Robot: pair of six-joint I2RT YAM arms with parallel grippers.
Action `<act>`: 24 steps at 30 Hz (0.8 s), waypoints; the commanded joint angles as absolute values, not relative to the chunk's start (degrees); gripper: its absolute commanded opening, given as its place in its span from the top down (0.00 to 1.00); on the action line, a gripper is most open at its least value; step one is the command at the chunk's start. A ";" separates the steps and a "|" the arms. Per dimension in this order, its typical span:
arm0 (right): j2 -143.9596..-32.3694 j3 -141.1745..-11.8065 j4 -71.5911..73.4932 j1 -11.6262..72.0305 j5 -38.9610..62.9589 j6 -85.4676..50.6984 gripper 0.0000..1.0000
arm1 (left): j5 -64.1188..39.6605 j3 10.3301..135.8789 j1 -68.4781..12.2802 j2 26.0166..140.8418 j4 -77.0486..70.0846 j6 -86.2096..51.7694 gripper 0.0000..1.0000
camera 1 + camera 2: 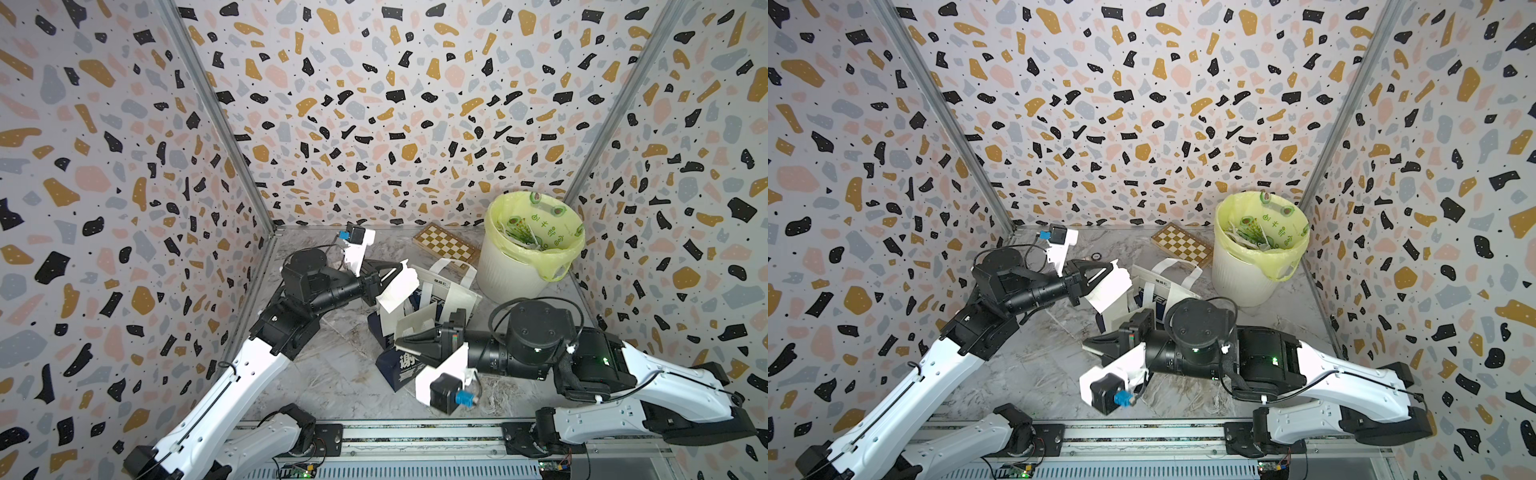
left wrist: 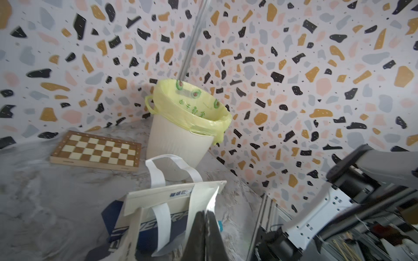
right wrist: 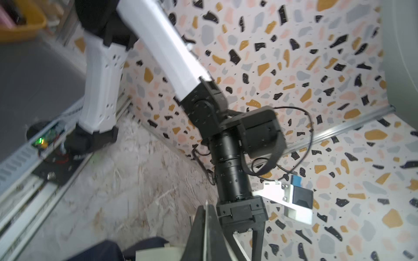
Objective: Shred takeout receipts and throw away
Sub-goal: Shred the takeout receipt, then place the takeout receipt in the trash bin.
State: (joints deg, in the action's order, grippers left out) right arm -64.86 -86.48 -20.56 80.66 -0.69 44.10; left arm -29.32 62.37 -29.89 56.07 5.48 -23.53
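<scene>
Takeout receipt (image 1: 395, 291) hangs pinched in my closed left tool (image 1: 400, 271) above the bags (image 1: 401, 372). My right tool (image 1: 401, 343), nearby, clamps a thin white strip (image 3: 206, 212); the bin (image 1: 507, 274) stands beyond, nearer my right arm.

**Paper, plastic, wood**

A thin white paper receipt (image 1: 397, 291) is showing matt and creased. Navy-and-white paper bags (image 1: 395, 370) are looking stiff. A round white ribbed plastic bin (image 1: 507, 274) is wearing a glossy, crinkled yellow-green plastic liner (image 1: 548, 266). A flat checkered wooden board (image 1: 446, 246) is looking matt, and the grey marbled tabletop (image 1: 332, 374) is looking smooth.
</scene>
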 commanded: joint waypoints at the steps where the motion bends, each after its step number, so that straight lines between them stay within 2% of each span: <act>1: -60.52 -81.82 -6.53 72.60 3.38 19.42 1.00 | -22.14 58.52 -29.75 52.78 -8.26 -24.16 1.00; 5: -60.38 -77.87 -3.24 63.46 2.53 -0.36 1.00 | -21.45 55.46 -29.71 52.41 -18.51 -31.60 1.00; 11: -60.58 -73.61 2.43 51.02 8.94 -21.23 1.00 | -16.36 50.10 -29.77 53.16 -31.99 -43.11 1.00; 15: -61.80 -70.16 13.17 49.92 11.40 -30.13 1.00 | -13.95 48.46 -30.34 55.74 -40.61 -49.68 1.00; 20: -63.09 -65.47 28.31 49.81 8.82 -37.00 1.00 | -9.32 48.16 -31.97 57.51 -47.27 -52.35 1.00; 24: -65.09 -66.63 30.61 49.45 8.25 -38.61 1.00 | -9.57 48.34 -32.26 58.49 -51.72 -53.48 1.00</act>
State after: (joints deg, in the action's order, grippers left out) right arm -64.99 -64.69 23.09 49.80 8.56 -34.20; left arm -10.87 48.01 -31.94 58.54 -42.39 -51.33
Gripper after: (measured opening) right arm 0.042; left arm 0.047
